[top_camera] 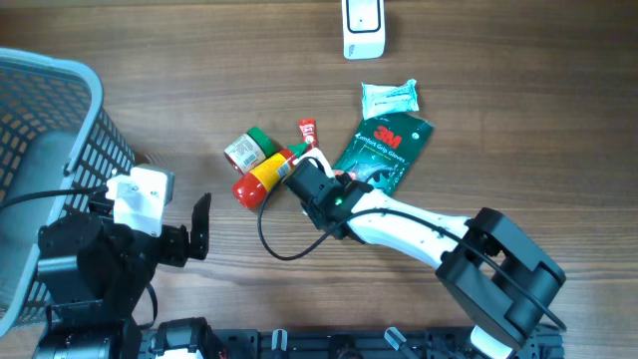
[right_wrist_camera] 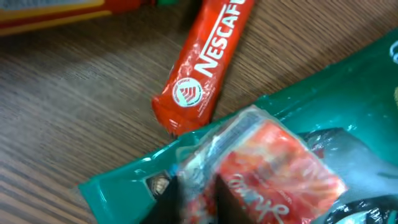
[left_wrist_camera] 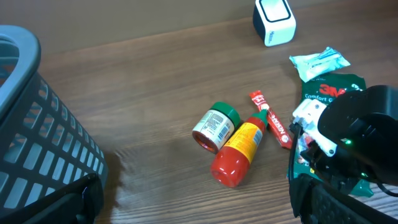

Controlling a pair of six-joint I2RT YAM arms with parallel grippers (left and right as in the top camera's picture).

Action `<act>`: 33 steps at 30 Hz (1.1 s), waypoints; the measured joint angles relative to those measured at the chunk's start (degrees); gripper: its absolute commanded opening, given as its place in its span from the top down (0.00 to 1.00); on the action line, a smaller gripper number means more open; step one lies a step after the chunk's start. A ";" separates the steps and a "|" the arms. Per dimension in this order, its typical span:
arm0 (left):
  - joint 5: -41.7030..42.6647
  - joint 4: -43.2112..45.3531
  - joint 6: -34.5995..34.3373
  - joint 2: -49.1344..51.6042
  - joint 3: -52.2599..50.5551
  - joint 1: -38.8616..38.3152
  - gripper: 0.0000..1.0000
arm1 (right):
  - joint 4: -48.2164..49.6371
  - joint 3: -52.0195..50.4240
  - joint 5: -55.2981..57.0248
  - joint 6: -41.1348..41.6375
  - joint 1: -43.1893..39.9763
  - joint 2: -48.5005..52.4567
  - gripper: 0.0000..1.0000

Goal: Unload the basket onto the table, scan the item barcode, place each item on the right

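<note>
Green glossy plastic 3M packet (top_camera: 384, 150): flat on the wooden table (top_camera: 199, 80), near corner right at the fingertips of the right gripper (top_camera: 334, 178). Probably light, limp and slick. Likely to crinkle and fold rather than lift like a board, with a separate small red-and-white packet over it in the wrist view. Best taken at an edge or corner, deep enough to catch the contents as well as film; a shallow nip on film alone liable to slide off. Worth carrying low and slow, to avoid the free end flapping or hiding the barcode, not visible from any view here.

Narrow at the right tool: dark fingers (right_wrist_camera: 233, 202) drawn close, the small red-and-white packet apparently pinched between. Looks like a grip on the small packet, not the green one, though not shown lifted clear of the table.

Right arm stretched low across the table, wrist tipped down over the green packet's corner. Just past the fingertips, a red Nescafé stick sachet (right_wrist_camera: 202, 68). Just beside the tool's body, a red-and-yellow squeeze bottle (top_camera: 259, 179), and beyond that a small green-lidded jar (top_camera: 249, 150). Well beyond the tool, a pale wipes pouch (top_camera: 389, 97) and, farther off, the white scanner (top_camera: 364, 25). Left gripper (top_camera: 199, 227) spread wide, holding nothing, well off to the side by the blue-grey mesh basket (top_camera: 60, 90).
</note>
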 measured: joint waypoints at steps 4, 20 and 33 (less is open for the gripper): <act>0.00 0.00 0.00 0.00 0.00 0.00 0.00 | -1.70 0.52 0.37 0.15 -0.02 0.02 0.96; 0.00 -0.02 0.00 0.00 0.00 0.00 0.00 | -6.16 0.42 -33.42 2.71 -20.81 -29.35 0.96; 0.00 -0.02 0.00 0.00 0.00 0.00 0.00 | -9.49 -8.44 -50.73 -10.67 -23.78 -22.82 0.55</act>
